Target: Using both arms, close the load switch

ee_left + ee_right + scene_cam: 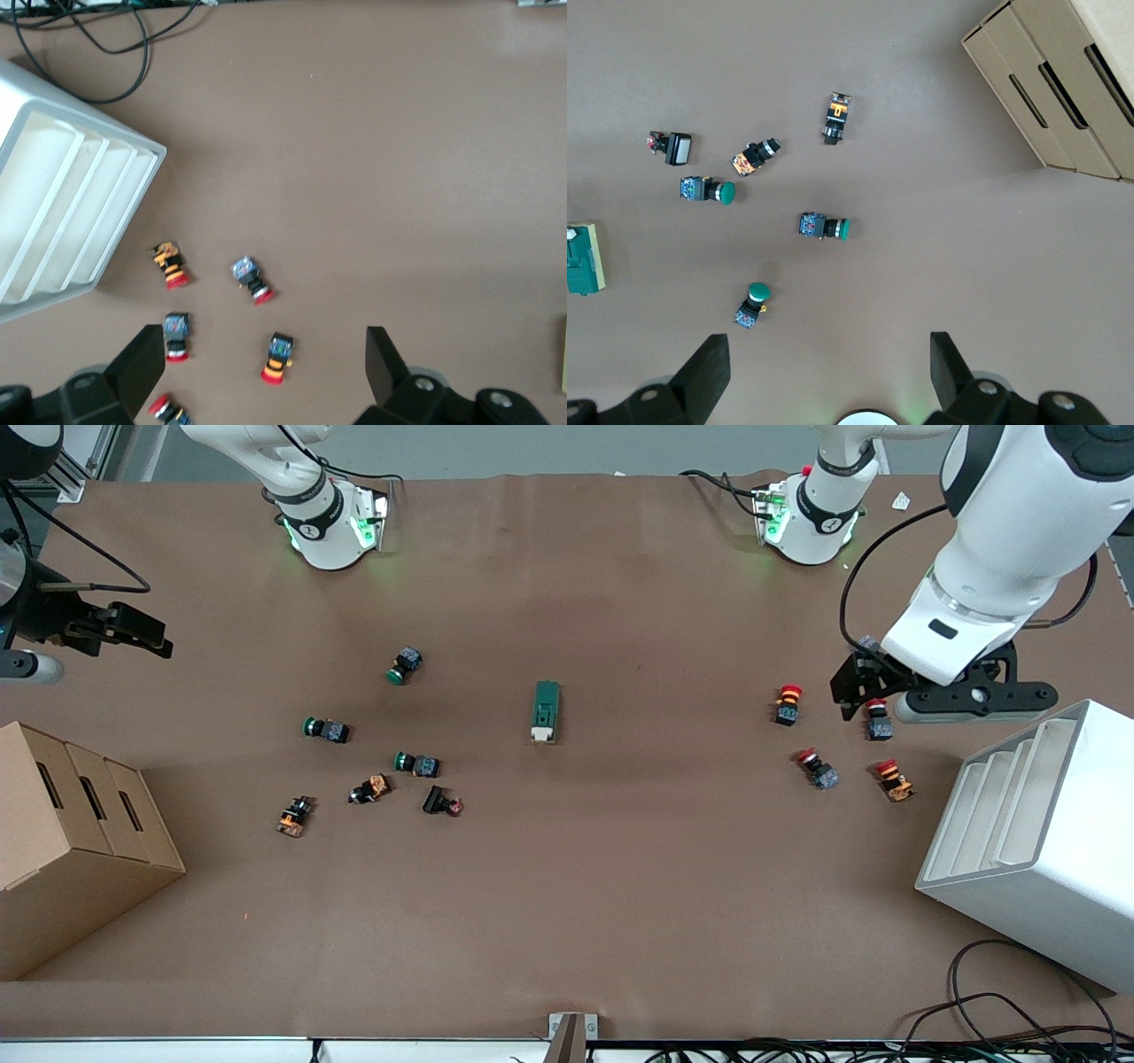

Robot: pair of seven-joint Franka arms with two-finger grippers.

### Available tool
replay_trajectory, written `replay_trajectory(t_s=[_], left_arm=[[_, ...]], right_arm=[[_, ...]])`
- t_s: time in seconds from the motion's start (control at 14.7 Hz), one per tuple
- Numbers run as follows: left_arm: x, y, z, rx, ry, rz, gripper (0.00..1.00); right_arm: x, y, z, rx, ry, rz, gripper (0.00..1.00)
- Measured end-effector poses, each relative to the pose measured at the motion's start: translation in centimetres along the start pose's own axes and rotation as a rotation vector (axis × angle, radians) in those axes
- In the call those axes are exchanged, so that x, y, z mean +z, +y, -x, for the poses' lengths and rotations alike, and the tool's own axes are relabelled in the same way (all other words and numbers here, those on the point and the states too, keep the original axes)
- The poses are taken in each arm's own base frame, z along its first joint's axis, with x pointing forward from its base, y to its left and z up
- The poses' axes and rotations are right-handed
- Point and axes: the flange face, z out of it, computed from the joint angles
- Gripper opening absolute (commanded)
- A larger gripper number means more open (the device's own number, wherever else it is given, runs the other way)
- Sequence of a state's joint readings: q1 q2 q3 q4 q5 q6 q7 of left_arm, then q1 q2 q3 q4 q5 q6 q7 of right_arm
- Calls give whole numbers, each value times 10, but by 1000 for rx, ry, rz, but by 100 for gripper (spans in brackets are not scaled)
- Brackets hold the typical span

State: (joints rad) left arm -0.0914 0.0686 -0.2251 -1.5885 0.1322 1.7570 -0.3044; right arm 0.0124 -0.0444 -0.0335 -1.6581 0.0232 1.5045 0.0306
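The load switch (546, 710), a dark-green block with its white lever end toward the front camera, lies alone at the table's middle. It also shows at the edge of the right wrist view (583, 258). My left gripper (864, 682) hangs open and empty over the red push-buttons (279, 357) near the left arm's end of the table, well away from the switch. My right gripper (124, 631) hangs open and empty over the right arm's end of the table, with only bare table between its fingers (709, 367).
Several green and black push-buttons (416, 763) lie between the switch and a cardboard box (71, 841). Several red push-buttons (817, 769) lie beside a white slotted rack (1036, 841). Cables (1001, 1010) trail at the near edge.
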Motion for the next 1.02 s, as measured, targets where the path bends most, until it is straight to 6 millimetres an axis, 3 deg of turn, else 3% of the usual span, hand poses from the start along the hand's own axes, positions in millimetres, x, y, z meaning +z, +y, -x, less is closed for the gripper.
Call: replay_trajectory(t_s=[0.2, 0.41, 0.55, 0.61, 1.02], left_arm=[[-17, -23, 9, 10, -27, 26, 100], [-27, -92, 17, 44, -94, 86, 100], [-32, -124, 25, 47, -121, 114, 100], [-35, -125, 30, 48, -132, 115, 100], [-49, -93, 53, 66, -133, 110, 100]], right_arm=[[-5, 1, -1, 1, 19, -1, 100], [-15, 1, -4, 1, 35, 0, 100], [-18, 2, -7, 4, 29, 0, 100], [-20, 3, -8, 7, 32, 0, 100], [-26, 7, -7, 13, -1, -1, 100]])
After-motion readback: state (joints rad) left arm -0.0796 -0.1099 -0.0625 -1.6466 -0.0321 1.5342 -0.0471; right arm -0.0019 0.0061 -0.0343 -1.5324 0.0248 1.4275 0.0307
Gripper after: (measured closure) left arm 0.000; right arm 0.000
